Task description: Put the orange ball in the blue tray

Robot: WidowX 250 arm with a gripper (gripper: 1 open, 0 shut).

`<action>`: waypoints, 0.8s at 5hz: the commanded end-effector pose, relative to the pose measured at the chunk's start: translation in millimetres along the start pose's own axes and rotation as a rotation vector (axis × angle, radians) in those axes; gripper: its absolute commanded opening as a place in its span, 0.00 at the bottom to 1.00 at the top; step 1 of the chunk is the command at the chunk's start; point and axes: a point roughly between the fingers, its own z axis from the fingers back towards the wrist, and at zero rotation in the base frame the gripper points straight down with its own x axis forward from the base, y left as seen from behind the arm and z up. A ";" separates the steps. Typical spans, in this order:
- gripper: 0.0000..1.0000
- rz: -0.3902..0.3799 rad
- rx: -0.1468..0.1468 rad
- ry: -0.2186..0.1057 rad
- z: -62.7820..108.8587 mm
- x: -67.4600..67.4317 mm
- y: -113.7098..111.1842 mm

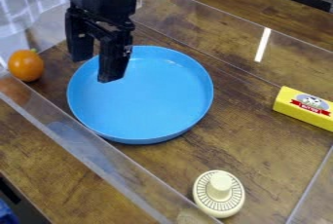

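The orange ball (pixel 25 65) rests on the wooden table at the far left, just outside the blue tray (pixel 156 101). That tray is a large round light-blue dish in the middle of the view, with nothing in it. My black gripper (pixel 96 56) hangs pointing down over the tray's left rim, to the right of the ball and apart from it. Its two fingers stand open, and nothing is between them.
A yellow rectangular block (pixel 306 107) lies at the right edge. A small cream ribbed disc (pixel 216 190) sits near the front. Clear plastic walls (pixel 78 140) fence in the table on the left and front sides.
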 end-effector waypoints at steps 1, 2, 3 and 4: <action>1.00 -0.026 0.009 -0.018 3.0 -1.5 8.9; 1.00 -0.063 0.013 -0.013 0.4 -3.7 14.0; 1.00 -0.090 0.018 -0.011 -1.5 -7.1 20.5; 1.00 -0.110 0.028 -0.015 -2.2 -11.6 28.0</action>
